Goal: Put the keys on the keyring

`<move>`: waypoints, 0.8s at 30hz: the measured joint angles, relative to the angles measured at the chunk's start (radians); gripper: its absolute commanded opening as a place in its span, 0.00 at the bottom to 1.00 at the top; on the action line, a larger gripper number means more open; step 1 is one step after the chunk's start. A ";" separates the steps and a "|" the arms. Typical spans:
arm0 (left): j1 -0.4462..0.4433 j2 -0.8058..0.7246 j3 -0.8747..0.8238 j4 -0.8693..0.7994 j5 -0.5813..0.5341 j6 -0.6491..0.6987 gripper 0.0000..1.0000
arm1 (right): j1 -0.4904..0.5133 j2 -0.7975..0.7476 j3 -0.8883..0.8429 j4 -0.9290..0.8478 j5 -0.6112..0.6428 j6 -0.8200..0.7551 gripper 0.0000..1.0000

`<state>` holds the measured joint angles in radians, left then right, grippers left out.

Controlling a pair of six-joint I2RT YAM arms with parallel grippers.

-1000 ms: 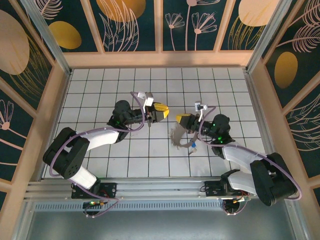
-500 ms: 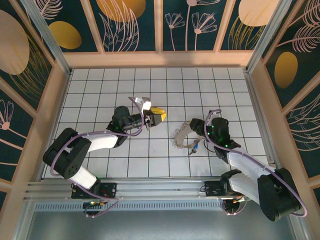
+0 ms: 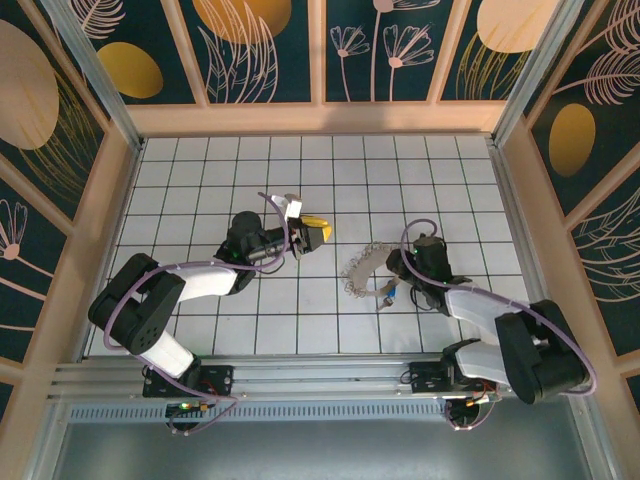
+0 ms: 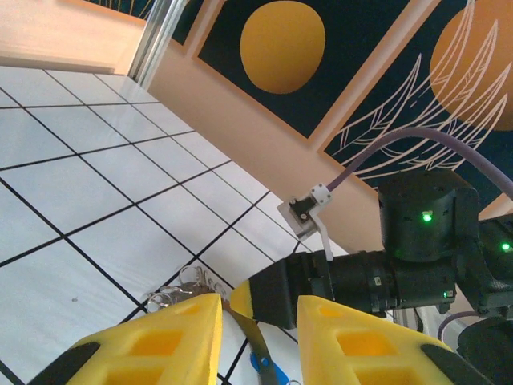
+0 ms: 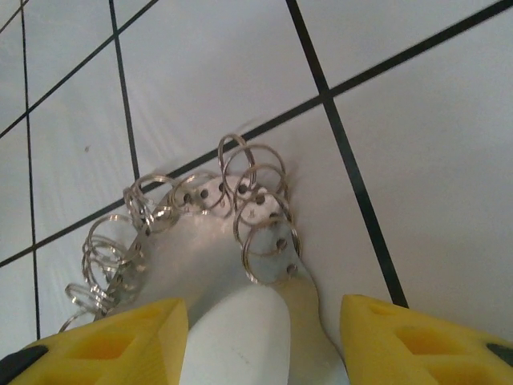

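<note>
Silvery-grey metal is lying flat on the white tiled floor (image 3: 200, 180): we are recording the keyring (image 3: 360, 270) as a curved band strung with small pale rings; the right wrist view is showing it (image 5: 200, 241) close up as a flat plate pierced with holes, with thin wire rings (image 5: 256, 172) hanging from them; we are taking the keyring as the reference for every position below.

The key (image 3: 388, 295), with its bright blue head, is lying on the tiles just beside the keyring, on the side nearer the arm bases and toward the right arm; we are unable to tell whether the two are touching.

The right gripper (image 3: 395, 264) is sitting low at the keyring's right-hand end; its yellow fingers (image 5: 120, 337) are standing wide apart, one on either side of the plate's end; we are seeing neither finger pressing on the metal, so we are recording these jaws as parted and gripping nothing.

The left gripper (image 3: 314, 228) is hanging well to the left of the keyring and pointing toward it; its fingers (image 4: 160, 345) are showing a clear gap with nothing clamped in it, so we are noting it as unclosed too; through that gap the left wrist view is catching the keyring's rings (image 4: 180, 293), the blue key (image 4: 264, 370) and the black right arm (image 4: 353, 281) beyond them.
</note>
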<state>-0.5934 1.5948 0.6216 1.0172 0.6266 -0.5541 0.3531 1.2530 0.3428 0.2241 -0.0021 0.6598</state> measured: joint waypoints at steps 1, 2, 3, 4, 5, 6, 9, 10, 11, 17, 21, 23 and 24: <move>0.000 0.000 0.000 0.000 0.000 -0.002 0.31 | 0.000 0.015 0.013 0.000 0.007 -0.002 0.52; 0.000 0.000 -0.001 0.001 0.000 -0.002 0.31 | 0.000 0.030 0.026 0.000 0.012 -0.003 0.51; 0.000 0.000 -0.002 0.002 0.000 -0.004 0.31 | 0.000 0.045 0.040 0.000 0.013 -0.005 0.51; 0.000 0.000 -0.003 0.003 0.000 -0.005 0.31 | 0.000 0.055 0.048 0.000 0.013 -0.006 0.50; 0.000 0.000 -0.007 0.004 0.000 -0.007 0.32 | 0.000 0.063 0.055 0.000 0.013 -0.006 0.50; 0.000 0.000 -0.010 0.004 0.000 -0.009 0.31 | 0.002 0.063 0.057 0.000 0.013 -0.006 0.49; 0.000 -0.001 -0.022 0.005 -0.001 -0.013 0.32 | 0.020 0.050 0.057 -0.008 0.013 -0.006 0.48; 0.000 -0.002 -0.026 0.005 -0.004 -0.016 0.32 | 0.030 0.040 0.057 -0.013 0.013 -0.006 0.48; 0.000 -0.003 -0.033 0.006 -0.008 -0.018 0.32 | 0.045 0.025 0.057 -0.019 0.013 -0.005 0.48; 0.000 -0.043 -0.061 -0.005 -0.084 -0.027 0.35 | 0.152 -0.006 0.062 -0.041 0.005 0.008 0.48; 0.000 -0.119 -0.061 -0.066 -0.180 -0.016 0.35 | 0.210 0.024 0.071 -0.050 0.005 0.028 0.48; 0.000 -0.164 -0.061 -0.110 -0.227 0.000 0.37 | 0.235 0.043 0.072 -0.050 0.005 0.037 0.48; 0.000 -0.188 -0.061 -0.131 -0.251 0.007 0.39 | 0.246 0.051 0.072 -0.050 0.005 0.043 0.48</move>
<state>-0.5934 1.4063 0.5602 0.8860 0.3759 -0.5468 0.5991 1.3041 0.4149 0.1741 0.0029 0.7029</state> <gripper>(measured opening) 0.366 0.479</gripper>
